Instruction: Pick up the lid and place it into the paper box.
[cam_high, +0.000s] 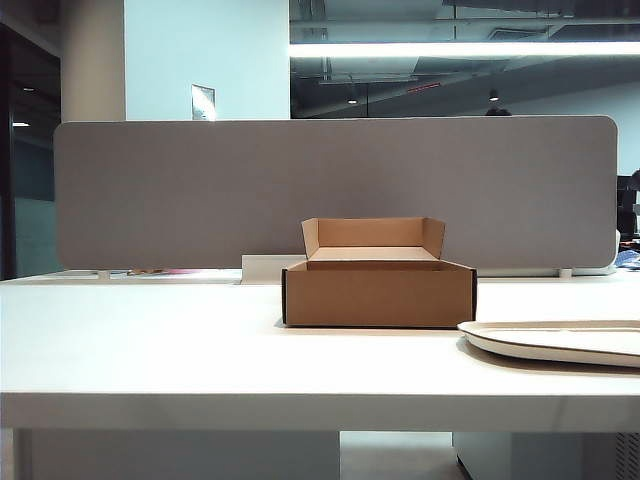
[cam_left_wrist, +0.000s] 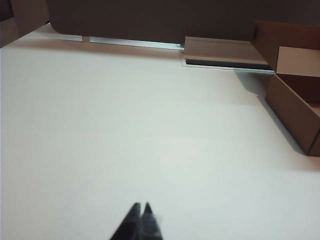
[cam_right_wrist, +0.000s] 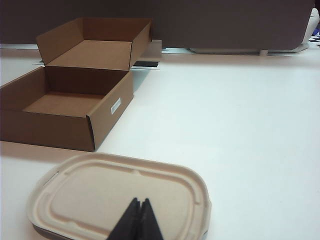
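We see one paper box (cam_right_wrist: 75, 95), open and holding nothing, beyond the right gripper (cam_right_wrist: 139, 202), whose jaws are together. One lid (cam_right_wrist: 120, 197) lies on the table (cam_right_wrist: 240, 125) just under it. Our left gripper (cam_left_wrist: 141, 206), jaws together, hangs over bare table.

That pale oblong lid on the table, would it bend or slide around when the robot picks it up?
The lid looks like thin moulded pulp, so probably light. Its raised rim and ribs should keep it fairly stiff, though so wide a piece may sag if pinched at one edge. The matte surface seems unlikely to slip. The right pincer is shut above it.
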